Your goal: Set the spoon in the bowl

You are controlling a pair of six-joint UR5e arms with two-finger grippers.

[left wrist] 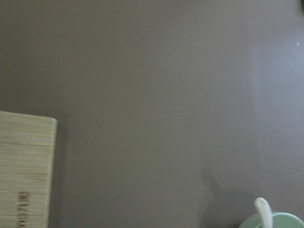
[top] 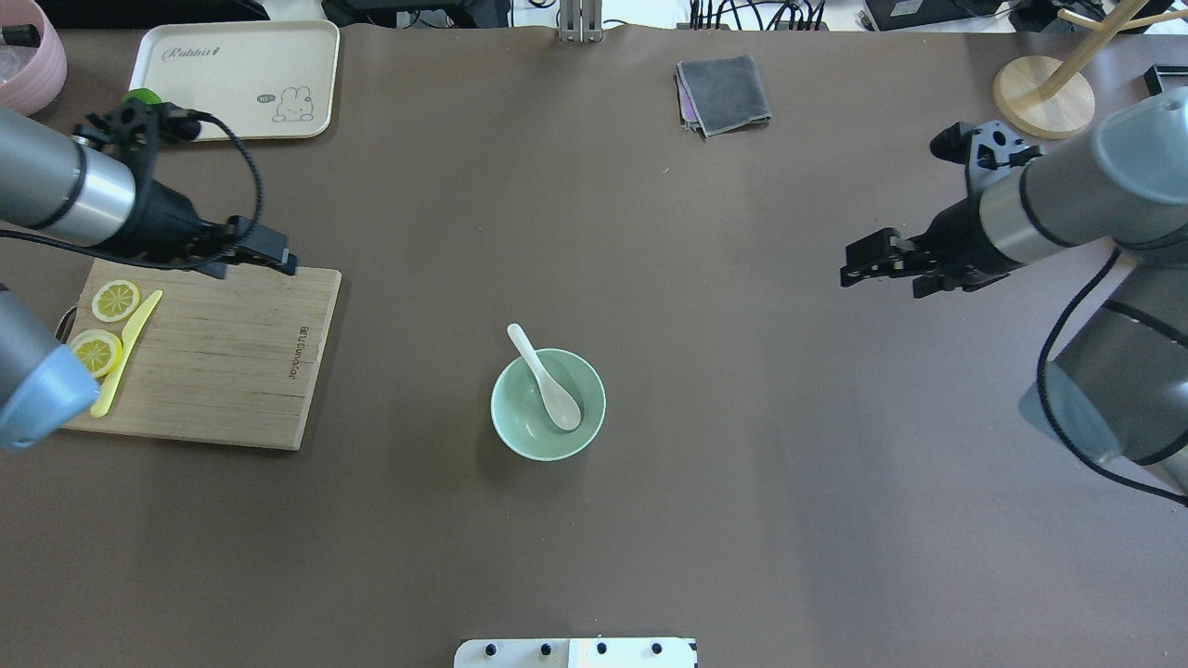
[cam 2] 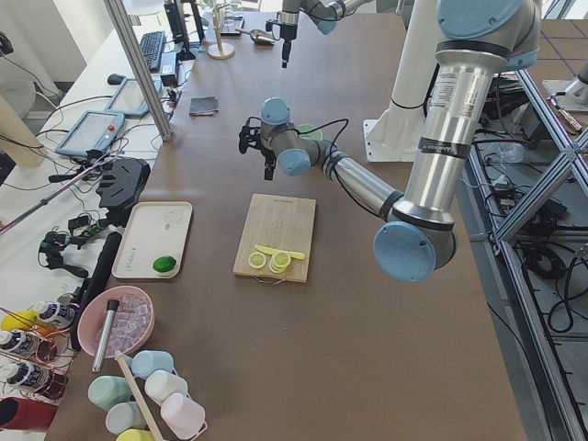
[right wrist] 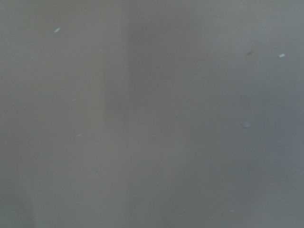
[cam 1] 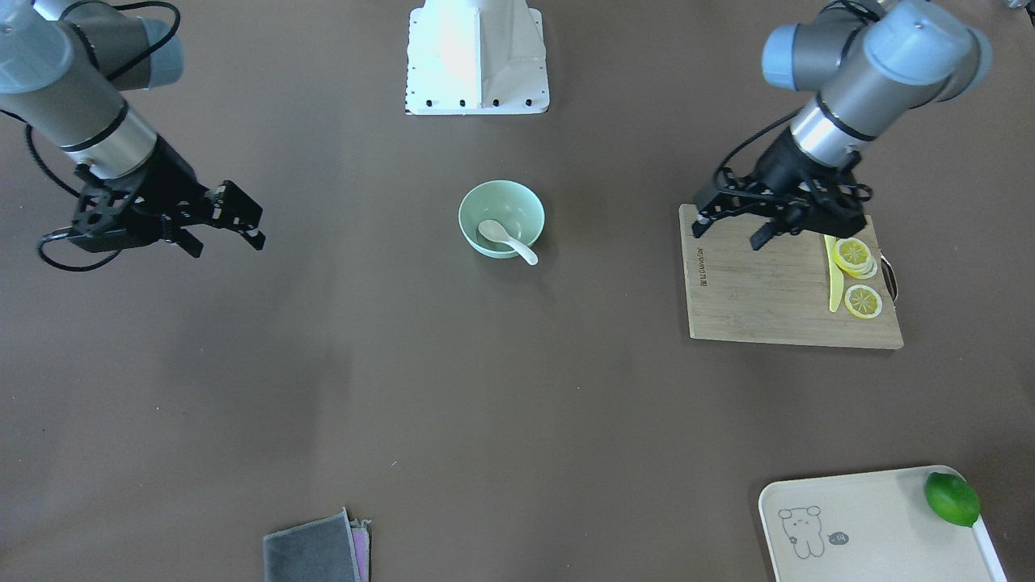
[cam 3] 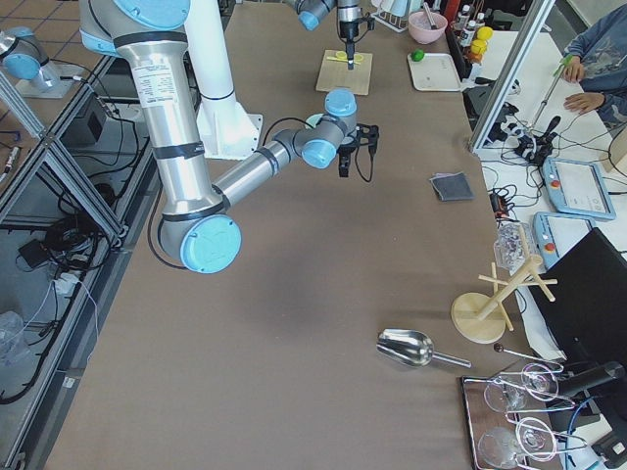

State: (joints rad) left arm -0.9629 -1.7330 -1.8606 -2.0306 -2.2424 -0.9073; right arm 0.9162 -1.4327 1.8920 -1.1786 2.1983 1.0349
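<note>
The white spoon (cam 1: 506,238) lies in the pale mint-green bowl (cam 1: 508,200) at the table's middle, scoop down inside, handle resting on the rim and sticking out. In the overhead view the spoon (top: 548,380) leans over the bowl's (top: 522,429) far rim. My left gripper (cam 1: 730,228) is open and empty above the cutting board, well away from the bowl. My right gripper (cam 1: 226,234) is open and empty over bare table on the other side. The left wrist view shows the bowl's rim (left wrist: 285,221) and the spoon's handle tip (left wrist: 263,211).
A wooden cutting board (cam 1: 768,299) holds lemon slices (cam 1: 854,255) and a thin yellow strip (cam 1: 834,284). A beige tray (cam 1: 865,533) carries a lime (cam 1: 952,499). A folded grey cloth (cam 1: 314,554) lies at the table edge. A wooden stand (top: 1043,95) is far right.
</note>
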